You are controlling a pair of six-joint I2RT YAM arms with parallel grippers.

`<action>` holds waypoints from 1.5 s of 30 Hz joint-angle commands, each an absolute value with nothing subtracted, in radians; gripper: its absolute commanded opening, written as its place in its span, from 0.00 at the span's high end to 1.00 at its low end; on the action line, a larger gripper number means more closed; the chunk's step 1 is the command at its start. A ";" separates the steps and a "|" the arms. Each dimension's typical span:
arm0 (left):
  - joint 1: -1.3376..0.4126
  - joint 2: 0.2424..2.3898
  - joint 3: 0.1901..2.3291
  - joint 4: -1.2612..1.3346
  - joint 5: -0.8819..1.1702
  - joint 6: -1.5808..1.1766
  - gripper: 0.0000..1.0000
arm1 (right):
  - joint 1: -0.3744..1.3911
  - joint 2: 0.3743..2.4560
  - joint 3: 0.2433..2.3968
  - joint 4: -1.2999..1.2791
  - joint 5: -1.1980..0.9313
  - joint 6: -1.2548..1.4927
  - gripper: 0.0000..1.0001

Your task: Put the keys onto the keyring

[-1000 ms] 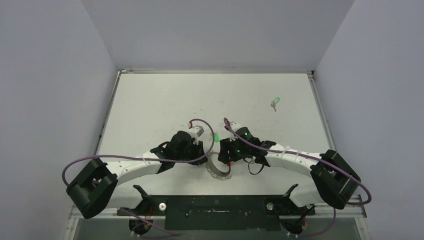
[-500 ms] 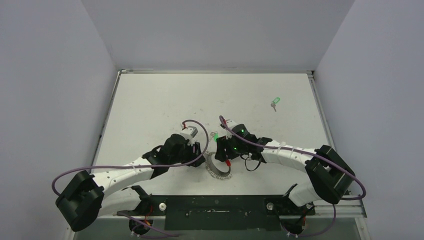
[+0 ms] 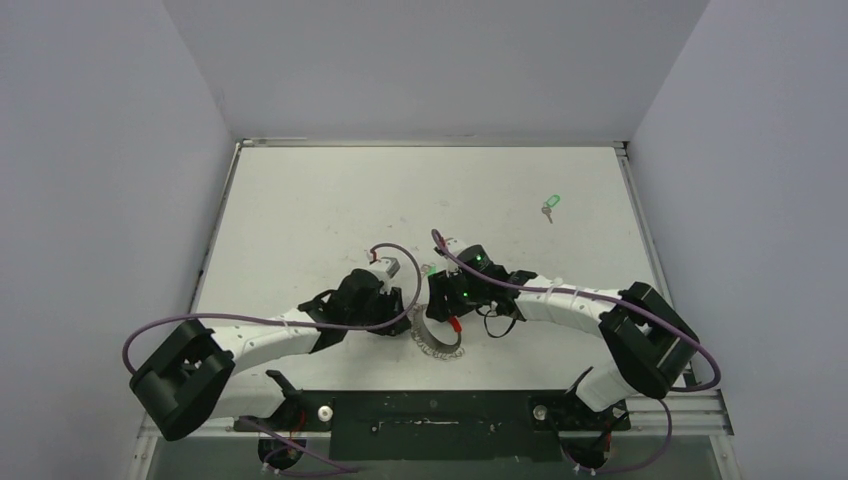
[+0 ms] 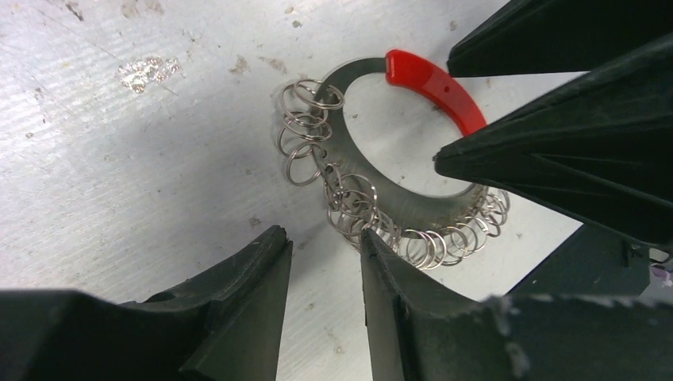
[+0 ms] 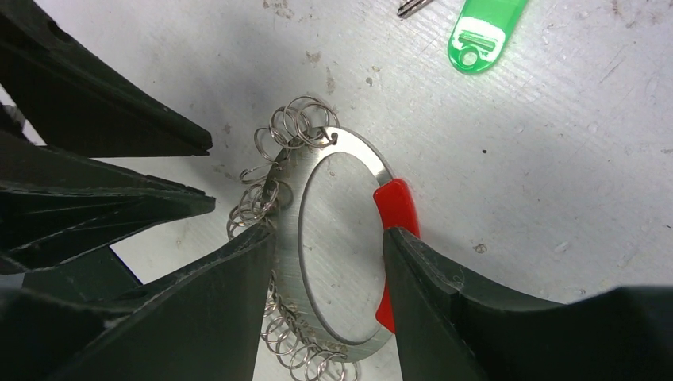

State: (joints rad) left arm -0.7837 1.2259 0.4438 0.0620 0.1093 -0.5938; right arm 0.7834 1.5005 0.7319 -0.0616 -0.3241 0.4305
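Observation:
The keyring [image 3: 437,340] lies flat on the table just in front of the arm bases: a flat silver band with a red segment [image 5: 394,203] and several small wire rings [image 4: 305,131] hung on it. My right gripper [image 5: 329,234] is open and straddles the band, one finger at its outer edge and the other finger [image 5: 428,278] over the red segment. My left gripper [image 4: 324,234] is open and empty beside the ring [image 4: 413,208], its right fingertip [image 4: 373,242] touching the small rings. A green-tagged key [image 5: 486,28] lies just beyond the ring.
A second green-tagged key [image 3: 549,205] lies alone at the far right of the table [image 3: 300,200]. Both grippers [image 3: 408,318] [image 3: 447,312] crowd the ring from either side. Purple cables [image 3: 300,320] loop over both arms. Walls close off the back and sides.
The right gripper has moved left over the keyring. The left arm swung outward and back, its gripper staying beside the ring. The ring has barely moved.

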 commanded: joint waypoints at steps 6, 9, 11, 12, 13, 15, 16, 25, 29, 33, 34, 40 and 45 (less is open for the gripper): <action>-0.782 1.329 0.531 0.119 0.113 -0.575 0.69 | 0.800 1.520 0.762 -0.028 -0.340 0.425 0.48; -0.781 1.341 0.538 0.126 0.117 -0.574 0.71 | 0.802 1.525 0.762 -0.029 -0.340 0.426 0.48; -0.781 1.347 0.539 0.137 0.120 -0.572 0.72 | 0.804 1.525 0.761 -0.026 -0.341 0.428 0.48; -0.782 1.352 0.538 0.144 0.120 -0.573 0.72 | 0.805 1.528 0.761 -0.023 -0.342 0.428 0.48; -0.781 1.357 0.539 0.148 0.119 -0.572 0.73 | 0.805 1.530 0.762 -0.022 -0.343 0.428 0.48; -0.781 1.368 0.544 0.150 0.117 -0.572 0.74 | 0.807 1.535 0.766 -0.026 -0.346 0.425 0.48; -0.781 1.374 0.545 0.149 0.116 -0.571 0.77 | 0.807 1.537 0.768 -0.028 -0.347 0.425 0.49; -0.783 1.373 0.569 0.045 0.010 -0.569 0.89 | 0.813 1.533 0.769 -0.036 -0.346 0.422 0.49; -0.783 1.357 0.566 0.035 0.008 -0.563 0.90 | 0.813 1.538 0.769 -0.036 -0.345 0.420 0.49; -0.783 1.340 0.567 0.025 0.018 -0.556 0.90 | 0.816 1.542 0.771 -0.035 -0.348 0.421 0.49; -0.784 1.333 0.565 0.023 0.019 -0.554 0.89 | 0.817 1.544 0.773 -0.034 -0.348 0.420 0.50; -0.785 1.248 0.519 0.037 0.042 -0.565 0.74 | 0.817 1.549 0.779 -0.038 -0.350 0.419 0.50; -0.788 1.176 0.486 0.021 0.011 -0.574 0.69 | 0.828 1.567 0.795 -0.043 -0.341 0.413 0.53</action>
State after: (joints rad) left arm -0.7841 1.2327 0.4969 0.0212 0.0334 -0.5682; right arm 0.8116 1.5517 0.7441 -0.0631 -0.3420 0.4294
